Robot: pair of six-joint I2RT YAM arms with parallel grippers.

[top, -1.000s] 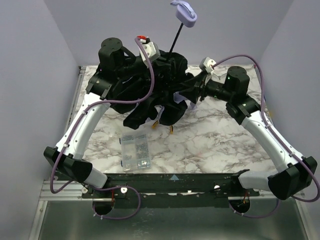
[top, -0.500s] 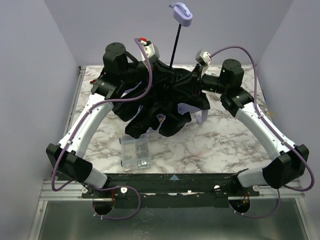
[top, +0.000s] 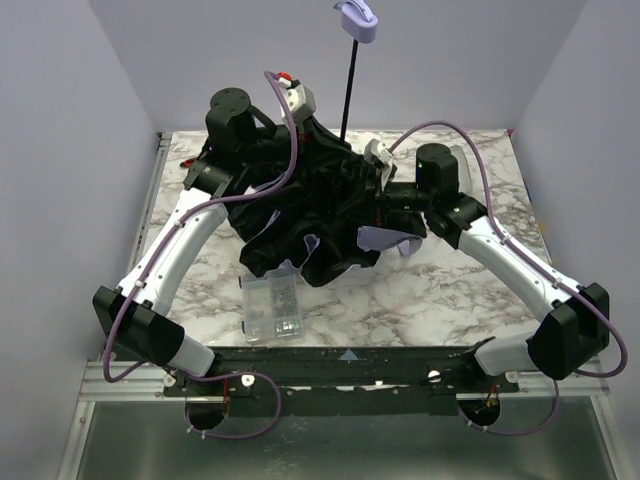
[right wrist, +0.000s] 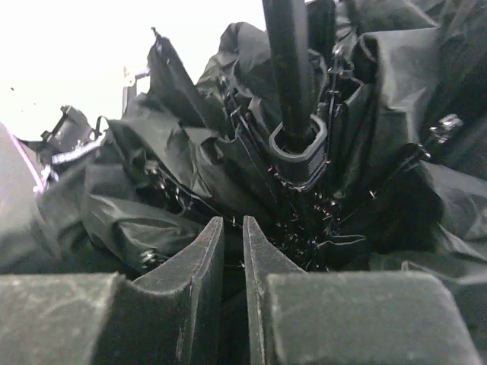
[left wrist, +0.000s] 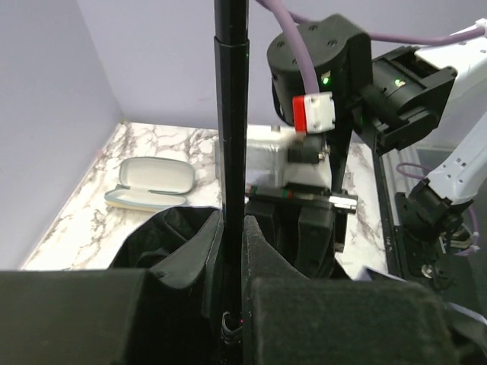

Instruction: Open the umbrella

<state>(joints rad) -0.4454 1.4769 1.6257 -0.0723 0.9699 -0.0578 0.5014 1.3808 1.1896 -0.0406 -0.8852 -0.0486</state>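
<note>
progress: partway | umbrella (top: 310,215): held above surface (top: 440,290) between arms, shaft (top: 348,90) extended, handle (top: 357,20) up, canopy bunched, not spread | left claw (left wrist: 230,266): clamped on shaft | right claw (right wrist: 228,251): narrow, beside runner (right wrist: 298,152), hold unclear | remaining: spread canopy

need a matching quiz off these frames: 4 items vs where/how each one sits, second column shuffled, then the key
Column one
1. umbrella handle
2. parts box
3. pale case
4. left gripper

Column two
A. lying on the marble table, beside a wall
B. shut on the black shaft
C. high in the air, at the top of the shaft
D. on the table, close to its near edge, by the arms' bases

Pairs: 1-C, 2-D, 3-A, 4-B
</note>
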